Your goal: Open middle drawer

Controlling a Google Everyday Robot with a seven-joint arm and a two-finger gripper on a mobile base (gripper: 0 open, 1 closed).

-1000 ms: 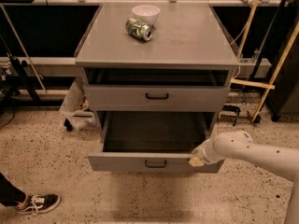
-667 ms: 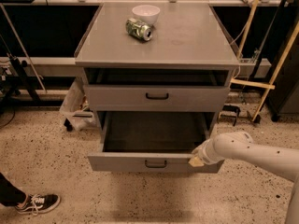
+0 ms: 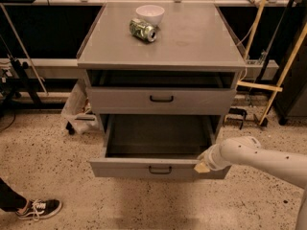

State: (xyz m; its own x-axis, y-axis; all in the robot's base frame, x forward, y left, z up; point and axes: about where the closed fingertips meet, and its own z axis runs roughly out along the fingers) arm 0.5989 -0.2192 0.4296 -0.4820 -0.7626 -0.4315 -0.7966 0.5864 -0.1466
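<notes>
The middle drawer [image 3: 144, 168] is pulled well out of the grey cabinet [image 3: 192, 42], and its dark inside is bare. Its flat grey front carries a small black handle [image 3: 159, 169] at the centre. My gripper [image 3: 202, 166] is at the right end of that drawer front, at its top edge, with the white arm [image 3: 259, 158] coming in from the lower right. The drawer above [image 3: 161, 99] stands slightly out, with a black handle. The bottom drawer is hidden under the open one.
A white bowl [image 3: 149, 14] and a green can [image 3: 143, 30] on its side sit on the cabinet top. A person's black sneaker [image 3: 41, 208] is at the lower left. A plastic bag [image 3: 76, 107] lies left of the cabinet. Wooden poles [image 3: 283, 75] lean at the right.
</notes>
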